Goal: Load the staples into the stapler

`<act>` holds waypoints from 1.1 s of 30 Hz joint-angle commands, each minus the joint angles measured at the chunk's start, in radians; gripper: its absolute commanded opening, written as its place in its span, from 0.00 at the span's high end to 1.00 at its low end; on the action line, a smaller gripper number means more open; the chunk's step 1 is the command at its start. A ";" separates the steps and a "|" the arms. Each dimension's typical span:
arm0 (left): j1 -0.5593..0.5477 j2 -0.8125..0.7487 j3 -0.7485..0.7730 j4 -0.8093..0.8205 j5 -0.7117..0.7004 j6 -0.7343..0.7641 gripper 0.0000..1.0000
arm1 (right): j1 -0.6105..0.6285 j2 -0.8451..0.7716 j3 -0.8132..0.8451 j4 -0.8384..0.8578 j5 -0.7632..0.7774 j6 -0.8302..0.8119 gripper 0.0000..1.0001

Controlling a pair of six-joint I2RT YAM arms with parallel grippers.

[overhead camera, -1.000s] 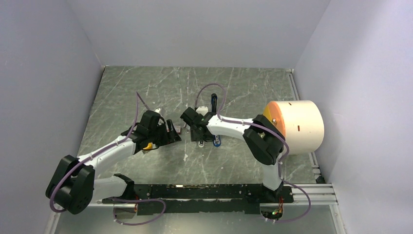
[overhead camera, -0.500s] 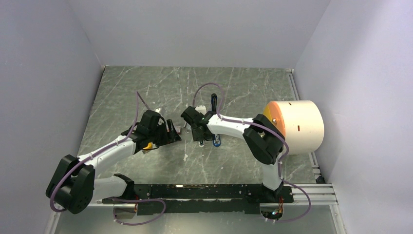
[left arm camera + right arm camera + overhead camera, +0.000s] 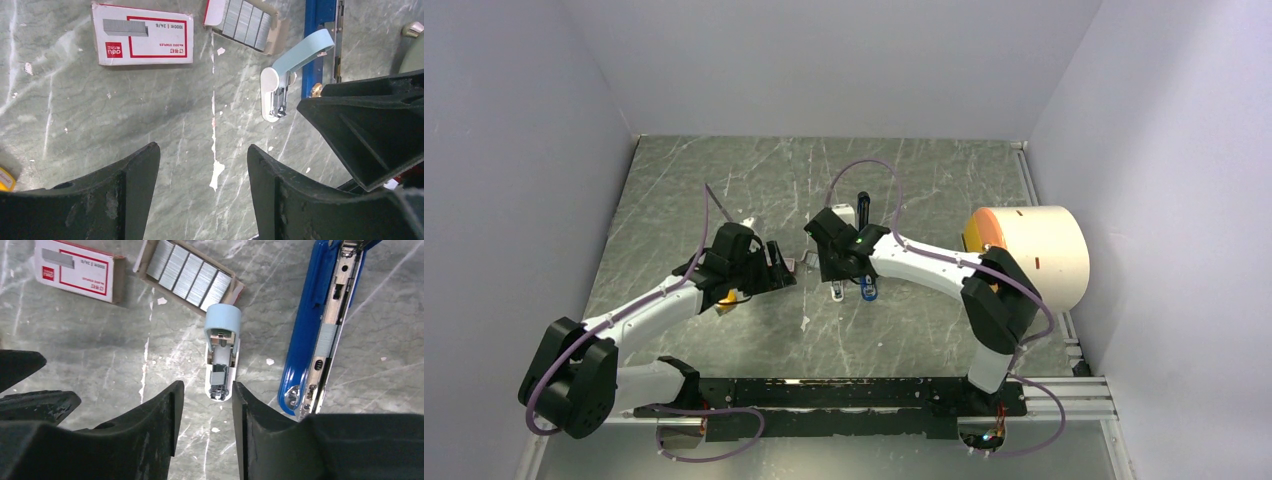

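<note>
Top external shows the right claw (image 3: 206, 384), parted and empty, raised slightly beside the stapler (image 3: 305, 325); left claw (image 3: 202, 147) spread.

Staples (image 3: 190, 276) in their tray, blue stapler (image 3: 305, 325) opened
The staples are seen as silvery strips packed side by side in an open tray (image 3: 239, 289). The slim stapler is laid open near them, with its metal inner rail (image 3: 332, 310) exposed upward.

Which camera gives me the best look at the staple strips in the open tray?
Right wrist: the staples lie whole and sharp, strips side by side. Left wrist catches them at its top edge, partly cut off. In the top external view they are too small to make out.
</note>
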 commanded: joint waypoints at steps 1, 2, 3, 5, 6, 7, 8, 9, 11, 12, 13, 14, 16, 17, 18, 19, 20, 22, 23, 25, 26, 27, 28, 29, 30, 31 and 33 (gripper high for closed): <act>0.005 0.002 0.033 -0.011 -0.037 0.022 0.31 | 0.010 -0.001 -0.023 0.017 -0.038 0.004 0.56; 0.005 0.000 0.033 -0.015 -0.043 0.022 0.31 | 0.012 0.006 -0.024 0.018 -0.041 0.004 0.56; 0.005 0.000 0.033 -0.017 -0.047 0.024 0.31 | 0.016 0.014 -0.024 0.018 -0.043 0.004 0.55; 0.005 -0.001 0.032 -0.021 -0.050 0.025 0.31 | 0.017 0.025 -0.023 0.018 -0.047 0.006 0.54; 0.005 -0.002 0.031 -0.022 -0.052 0.027 0.31 | 0.017 0.031 -0.023 0.020 -0.053 0.006 0.54; 0.005 -0.003 0.031 -0.023 -0.055 0.027 0.31 | 0.019 0.035 -0.023 0.023 -0.059 0.006 0.54; 0.005 -0.003 0.031 -0.023 -0.056 0.028 0.31 | 0.018 0.038 -0.024 0.029 -0.066 0.006 0.54; 0.005 -0.003 0.031 -0.023 -0.058 0.028 0.31 | 0.019 0.041 -0.026 0.034 -0.071 0.005 0.54; 0.005 -0.003 0.030 -0.023 -0.060 0.028 0.31 | 0.018 0.047 -0.028 0.040 -0.080 0.004 0.58; 0.005 -0.003 0.030 -0.022 -0.061 0.028 0.31 | 0.020 0.051 -0.028 0.039 -0.080 0.004 0.60; 0.005 -0.003 0.030 -0.022 -0.062 0.029 0.31 | 0.019 0.057 -0.027 0.037 -0.080 0.006 0.60; 0.006 -0.003 0.030 -0.022 -0.063 0.029 0.31 | 0.019 0.061 -0.025 0.034 -0.078 0.006 0.61; 0.006 -0.003 0.028 -0.022 -0.063 0.029 0.31 | 0.019 0.070 -0.024 0.029 -0.069 0.007 0.59; 0.005 -0.003 0.028 -0.022 -0.063 0.028 0.31 | 0.021 0.074 -0.024 0.030 -0.067 0.007 0.58; 0.006 -0.001 0.028 -0.022 -0.065 0.029 0.31 | 0.021 0.077 -0.024 0.032 -0.067 0.006 0.56; 0.005 -0.002 0.027 -0.021 -0.066 0.030 0.31 | 0.021 0.080 -0.025 0.034 -0.068 0.006 0.55; 0.006 -0.001 0.027 -0.022 -0.067 0.030 0.31 | 0.022 0.084 -0.025 0.036 -0.067 0.005 0.54; 0.005 -0.002 0.027 -0.022 -0.067 0.028 0.31 | 0.021 0.092 -0.021 0.039 -0.062 0.003 0.54; 0.005 -0.003 0.027 -0.022 -0.068 0.028 0.31 | 0.021 0.096 -0.020 0.043 -0.061 0.002 0.53; 0.005 -0.003 0.027 -0.023 -0.070 0.029 0.31 | 0.021 0.103 -0.018 0.050 -0.063 0.000 0.53; 0.005 -0.003 0.027 -0.023 -0.071 0.030 0.31 | 0.020 0.107 -0.017 0.053 -0.065 -0.001 0.53; 0.006 -0.003 0.026 -0.023 -0.073 0.030 0.31 | 0.021 0.109 -0.017 0.056 -0.066 -0.002 0.53; 0.005 -0.004 0.025 -0.023 -0.073 0.030 0.31 | 0.021 0.112 -0.017 0.060 -0.068 -0.002 0.54; 0.005 -0.004 0.026 -0.025 -0.073 0.030 0.31 | 0.021 0.113 -0.017 0.064 -0.070 -0.002 0.54; 0.005 -0.004 0.025 -0.025 -0.075 0.030 0.31 | 0.021 0.114 -0.018 0.069 -0.072 -0.001 0.54; 0.005 -0.003 0.025 -0.025 -0.075 0.030 0.31 | 0.020 0.114 -0.020 0.072 -0.075 -0.001 0.55; 0.006 -0.004 0.024 -0.024 -0.075 0.029 0.31 | 0.019 0.116 -0.020 0.072 -0.077 0.001 0.56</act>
